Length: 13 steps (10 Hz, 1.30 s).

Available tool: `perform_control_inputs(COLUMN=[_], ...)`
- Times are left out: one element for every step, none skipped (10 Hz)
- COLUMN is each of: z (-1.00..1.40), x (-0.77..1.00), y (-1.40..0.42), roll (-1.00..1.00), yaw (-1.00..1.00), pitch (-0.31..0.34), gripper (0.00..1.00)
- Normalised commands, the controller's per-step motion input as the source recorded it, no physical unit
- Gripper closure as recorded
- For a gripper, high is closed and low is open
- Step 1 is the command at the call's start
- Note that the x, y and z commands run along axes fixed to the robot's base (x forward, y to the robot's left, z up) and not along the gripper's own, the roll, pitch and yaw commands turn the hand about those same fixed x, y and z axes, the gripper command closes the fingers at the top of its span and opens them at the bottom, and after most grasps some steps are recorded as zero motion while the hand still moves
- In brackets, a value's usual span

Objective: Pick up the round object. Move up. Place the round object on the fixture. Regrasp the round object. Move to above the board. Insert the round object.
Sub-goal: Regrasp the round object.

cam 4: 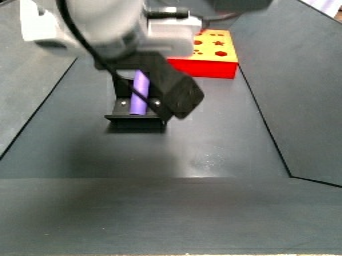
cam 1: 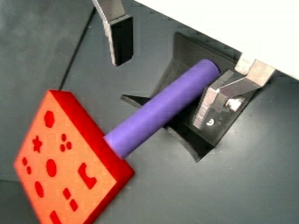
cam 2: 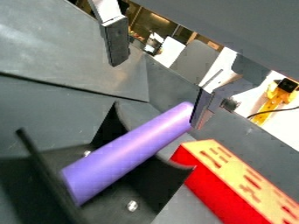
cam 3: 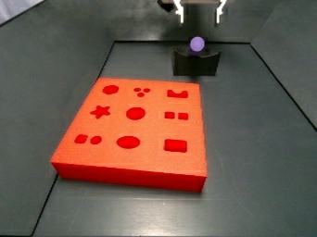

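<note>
The dark desk (cam 3: 260, 176) fills both side views, with raised dark walls along its edges. On it, the orange-red board (cam 3: 136, 130) takes up the centre and left of a side view, lying flat with its cut-outs facing up: circles, a star, squares and ovals. In a side view it shows only as a small red slab at the upper middle of the frame (cam 4: 207, 52), partly hidden by the arm.

The fixture (cam 3: 196, 62) is the small dark block in the upper middle of that frame, beyond the board's far edge and apart from it. The round object (cam 3: 197, 43) rests on the fixture's top, seen end-on there as a purple oval. In both wrist views it is a long purple peg lying across the bracket (cam 1: 163, 107) (cam 2: 128, 149).

The gripper (cam 3: 198, 9) hangs just above the peg at the top edge of the frame. Its fingers (cam 1: 117, 39) are spread apart, one on each side of the peg's far end, and neither pad touches it in the wrist views. The other finger (cam 2: 211, 101) stands just beside the peg's tip.
</note>
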Motion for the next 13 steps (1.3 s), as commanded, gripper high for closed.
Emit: perform_control_inputs(z=[0.92,0.89,0.87,0.81,0.72,0.63,0.50,0.22,0.11,0.07,0.05,0.03,0.02], x=[0.00,-0.02,-0.04,-0.06,-0.06,-0.07,-0.06,-0.05,-0.03,-0.04,-0.04,-0.03,-0.01], y=[-1.00,-1.00,-1.00,-1.00,-1.00,-1.00,-0.92,-0.66,-0.39,-0.17,-0.05,-0.04,-0.04], roll=[1.00,1.00,1.00,1.00,1.00,1.00,1.00,1.00,1.00,1.00,1.00,1.00,1.00], yaw=[0.04,0.04,0.04,0.04,0.04,0.04,0.04,0.04,0.04,0.04,0.04,0.04,0.04], pitch=[0.065,0.056,0.051,0.043,0.041,0.039,0.038,0.033,0.029,0.026,0.021,0.018,0.014], gripper=[0.00,0.00,0.00,0.00,0.00,0.00,0.00,0.00,0.00,0.00,0.00,0.00,0.00])
